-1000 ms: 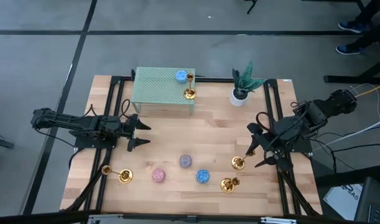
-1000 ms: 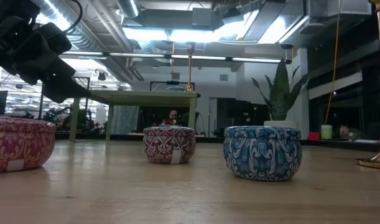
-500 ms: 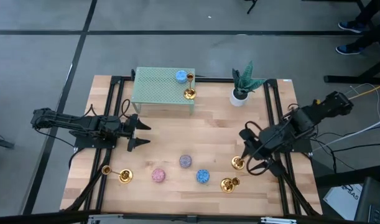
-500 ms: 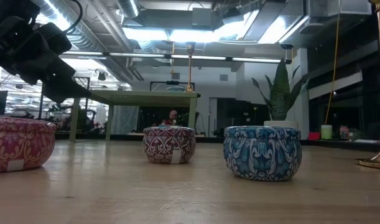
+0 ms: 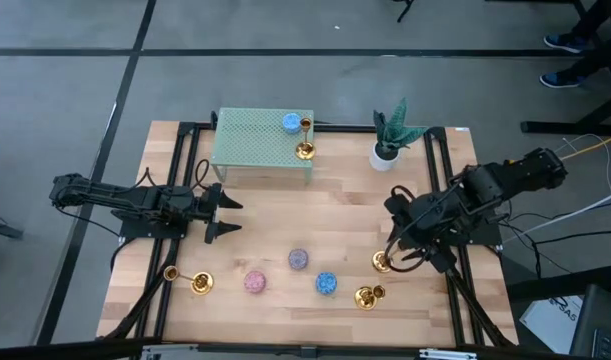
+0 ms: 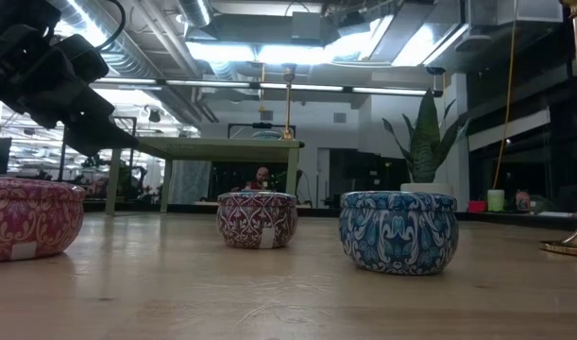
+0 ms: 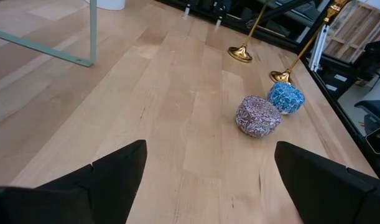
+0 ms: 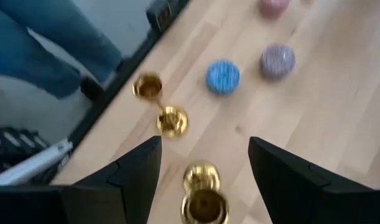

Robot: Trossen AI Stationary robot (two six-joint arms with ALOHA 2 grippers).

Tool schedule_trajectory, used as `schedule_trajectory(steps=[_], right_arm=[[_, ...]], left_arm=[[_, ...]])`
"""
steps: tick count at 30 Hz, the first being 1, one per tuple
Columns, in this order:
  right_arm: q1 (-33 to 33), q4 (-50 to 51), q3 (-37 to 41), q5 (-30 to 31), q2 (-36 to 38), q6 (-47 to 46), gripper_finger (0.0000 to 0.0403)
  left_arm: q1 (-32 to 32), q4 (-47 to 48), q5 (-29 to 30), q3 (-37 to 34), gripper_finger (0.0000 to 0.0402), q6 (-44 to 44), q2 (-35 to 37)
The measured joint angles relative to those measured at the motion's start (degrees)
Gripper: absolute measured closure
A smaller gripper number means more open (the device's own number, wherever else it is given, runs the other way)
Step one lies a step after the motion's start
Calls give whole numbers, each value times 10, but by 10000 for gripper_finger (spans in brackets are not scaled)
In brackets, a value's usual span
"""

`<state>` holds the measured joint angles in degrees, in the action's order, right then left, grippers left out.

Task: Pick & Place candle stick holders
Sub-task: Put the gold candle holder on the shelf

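Left arm: the left gripper (image 5: 223, 213) waits over the table's left-middle, fingers spread wide, holding nothing.
Front-left holder: one candle stick holder (image 5: 189, 279) stands upright near the front-left edge, apparently not yet dealt with.
Shelf: a green mesh shelf (image 5: 255, 141) stands at the back; on it a second gold holder (image 5: 304, 139) stands upright just beside a blue candle (image 5: 290, 123). This one looks placed, if the shelf is the goal.
Candles: pink (image 5: 254, 282), purple-grey (image 5: 299, 259) and blue (image 5: 327, 283) candles sit in the front middle, apart from each other.
Right-hand holders: a third holder (image 5: 383, 259) stands upright, and a fourth (image 5: 369, 296) stands upright just in front of it.
Right arm: the right gripper (image 8: 204, 180) hovers directly over the third holder, fingers wide on either side, not closed on it.
Progress: roughly one of four done; three remain.
Surface: pale wooden table (image 5: 345, 200) in a black frame; a potted plant (image 5: 390, 137) stands at the back right.
Room: grey floor; a person's shoes show at the far right corner.
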<state>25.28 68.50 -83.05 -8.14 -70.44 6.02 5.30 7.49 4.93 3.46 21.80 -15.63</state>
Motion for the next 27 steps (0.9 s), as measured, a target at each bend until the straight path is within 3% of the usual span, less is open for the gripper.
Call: schedule_trajectory(steps=[13,27], right_arm=[[4,43,0,10,-4,-82,159],[17,75,0,41,-11,-108,159]], left_arm=[[0,0,0,0,48,0,0],[0,0,0,0,49,0,0]])
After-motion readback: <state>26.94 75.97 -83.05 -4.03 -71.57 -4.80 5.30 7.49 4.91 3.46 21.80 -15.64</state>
